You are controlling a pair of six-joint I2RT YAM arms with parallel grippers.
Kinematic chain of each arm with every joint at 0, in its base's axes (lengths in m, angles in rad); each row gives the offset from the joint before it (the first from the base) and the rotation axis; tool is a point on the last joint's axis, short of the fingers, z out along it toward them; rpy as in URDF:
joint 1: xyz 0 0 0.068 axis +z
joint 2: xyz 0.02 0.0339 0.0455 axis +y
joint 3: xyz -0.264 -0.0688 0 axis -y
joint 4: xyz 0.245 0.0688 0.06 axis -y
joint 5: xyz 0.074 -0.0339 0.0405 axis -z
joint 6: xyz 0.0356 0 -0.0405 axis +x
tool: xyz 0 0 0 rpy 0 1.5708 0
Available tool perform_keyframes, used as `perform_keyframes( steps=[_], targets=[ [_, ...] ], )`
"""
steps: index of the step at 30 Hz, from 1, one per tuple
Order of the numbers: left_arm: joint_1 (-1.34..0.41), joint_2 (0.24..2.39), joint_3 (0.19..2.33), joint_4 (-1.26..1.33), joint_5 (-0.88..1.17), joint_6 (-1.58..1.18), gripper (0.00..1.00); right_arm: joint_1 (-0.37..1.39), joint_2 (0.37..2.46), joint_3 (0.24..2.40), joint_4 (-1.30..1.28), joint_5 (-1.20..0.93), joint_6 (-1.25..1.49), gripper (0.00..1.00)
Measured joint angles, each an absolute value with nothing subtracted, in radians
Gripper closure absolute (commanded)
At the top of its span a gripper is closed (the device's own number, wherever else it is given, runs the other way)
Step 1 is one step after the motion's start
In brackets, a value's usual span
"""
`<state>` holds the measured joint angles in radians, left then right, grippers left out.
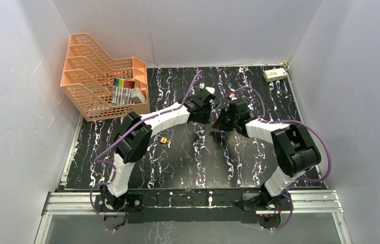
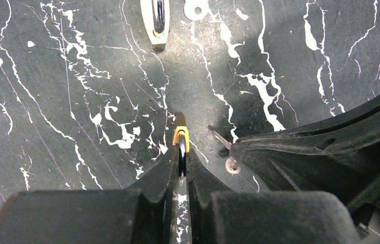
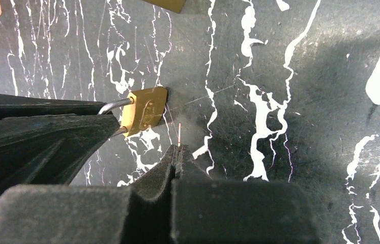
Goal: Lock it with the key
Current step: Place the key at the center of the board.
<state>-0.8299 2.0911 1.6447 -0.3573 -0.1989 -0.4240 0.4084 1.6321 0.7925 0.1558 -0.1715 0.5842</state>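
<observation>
My left gripper (image 2: 181,150) is shut on a brass padlock (image 2: 181,136), seen edge-on, gripping it by its shackle just above the table. The right wrist view shows the padlock's (image 3: 146,110) body flat-on, shackle running into the left fingers (image 3: 50,137). My right gripper (image 3: 179,150) is shut on a thin key (image 3: 179,134) seen edge-on, its tip just right of the padlock and apart from it. In the left wrist view the key blade (image 2: 222,138) sticks out of the right fingers (image 2: 299,152). In the top view both grippers (image 1: 204,121) (image 1: 219,124) meet mid-table.
A second brass padlock (image 2: 159,23) and a loose metal ring (image 2: 195,7) lie on the black marble table (image 1: 187,162); it shows left of the grippers in the top view (image 1: 163,140). An orange organiser (image 1: 101,76) stands at back left, a small white box (image 1: 274,74) at back right.
</observation>
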Motion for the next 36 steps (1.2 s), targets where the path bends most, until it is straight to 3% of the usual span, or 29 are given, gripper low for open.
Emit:
perform_keyframes(
  steps=[12, 22, 28, 36],
  targets=[
    [-0.823, 2.091, 1.645, -0.360, -0.194, -0.439, 0.98, 0.411, 1.666, 0.789, 0.162, -0.163, 0.609, 0.97],
    [-0.818, 2.097, 1.645, -0.374, -0.174, -0.448, 0.80, 0.411, 1.684, 0.800, 0.178, -0.163, 0.614, 0.97],
    [-0.818, 2.114, 1.645, -0.391, -0.168, -0.448, 0.63, 0.411, 1.699, 0.823, 0.176, -0.155, 0.609, 0.97],
    [-0.818, 2.118, 1.649, -0.410, -0.168, -0.443, 0.47, 0.411, 1.708, 0.838, 0.175, -0.146, 0.600, 0.88]
  ],
)
